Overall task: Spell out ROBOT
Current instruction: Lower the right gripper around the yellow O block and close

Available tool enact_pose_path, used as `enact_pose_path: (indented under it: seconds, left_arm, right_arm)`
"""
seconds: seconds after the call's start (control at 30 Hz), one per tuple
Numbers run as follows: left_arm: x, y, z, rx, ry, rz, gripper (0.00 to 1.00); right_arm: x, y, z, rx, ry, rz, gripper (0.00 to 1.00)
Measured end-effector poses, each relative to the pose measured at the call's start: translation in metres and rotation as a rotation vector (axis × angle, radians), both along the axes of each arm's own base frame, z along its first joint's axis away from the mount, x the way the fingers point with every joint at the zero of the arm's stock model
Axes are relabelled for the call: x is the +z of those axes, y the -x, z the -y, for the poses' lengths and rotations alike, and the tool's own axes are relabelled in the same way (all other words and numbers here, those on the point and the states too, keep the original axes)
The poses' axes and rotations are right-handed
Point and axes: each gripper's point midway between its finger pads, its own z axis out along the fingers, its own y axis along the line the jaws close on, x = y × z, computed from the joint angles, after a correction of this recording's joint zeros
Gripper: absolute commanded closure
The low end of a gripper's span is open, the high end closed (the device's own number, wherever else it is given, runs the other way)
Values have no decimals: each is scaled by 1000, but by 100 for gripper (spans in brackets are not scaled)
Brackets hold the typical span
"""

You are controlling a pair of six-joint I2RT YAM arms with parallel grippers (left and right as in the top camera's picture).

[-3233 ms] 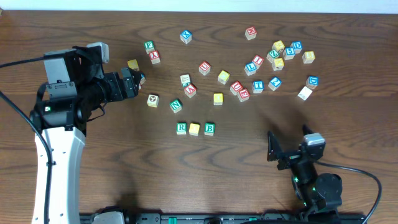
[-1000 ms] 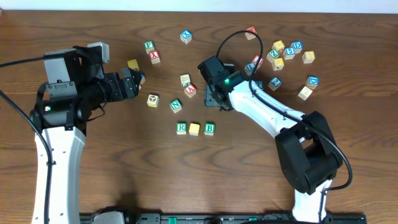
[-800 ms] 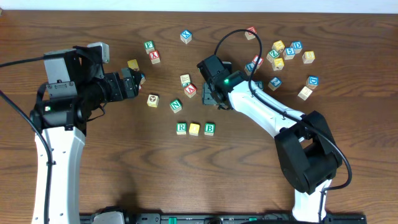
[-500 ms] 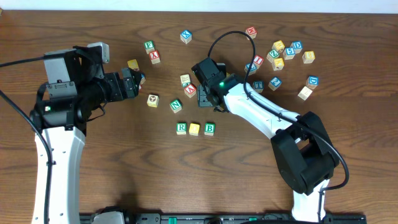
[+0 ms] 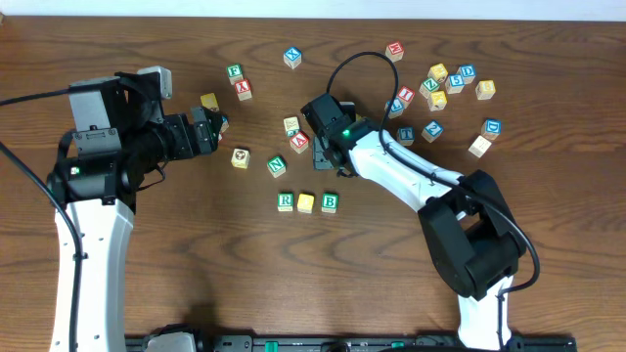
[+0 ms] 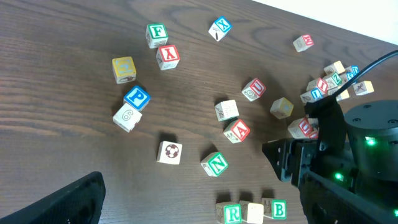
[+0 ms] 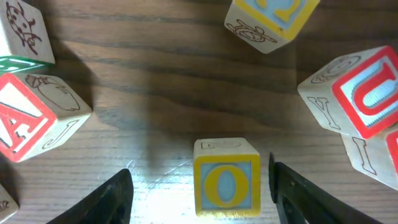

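Directly between the fingers of the right gripper stands the yellow O cube on the table. The jaws are apart, with a wide gap on one side of it and a narrow gap on the other, so nothing is clamped. In the overhead view the R cube, a yellow cube and the B cube make a row nearby. The left gripper is wide open, well apart from them.

I see a red A cube lying askew on the dark wooden table, and a red U cube well apart from it; a green N cube sits near a soccer-ball cube.
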Motion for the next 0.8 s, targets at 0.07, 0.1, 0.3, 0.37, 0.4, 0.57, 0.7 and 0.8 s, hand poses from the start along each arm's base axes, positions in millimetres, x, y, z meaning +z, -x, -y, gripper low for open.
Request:
enact_pose_path:
  seconds: [0.07, 0.1, 0.3, 0.37, 0.4, 0.57, 0.7, 0.8]
  left_arm:
    - [0, 0, 0, 0, 0, 0, 2]
    - [0, 0, 0, 0, 0, 0, 2]
    - [0, 0, 0, 0, 0, 0, 2]
    - [0, 0, 0, 0, 0, 0, 2]
    - [0, 0, 0, 0, 0, 0, 2]
    - [0, 0, 0, 0, 0, 0, 2]
    - [0, 0, 0, 0, 0, 0, 2]
    - [0, 0, 0, 0, 0, 0, 2]
  right_arm:
    - [-1, -1, 0, 0, 2, 2, 36]
    - [-2, -1, 0, -1, 2, 2, 36]
    - [-2, -4, -1, 1, 2, 15, 43]
    - [-2, -5, -1, 0, 4, 17, 43]
    - [-2, -5, 0, -1, 6, 19, 43]
    - [-1, -6, 1, -5, 15, 27, 43]
    - [-1, -7, 2, -7, 17, 31, 43]
    - [-1, -7, 2, -7, 18, 33, 43]
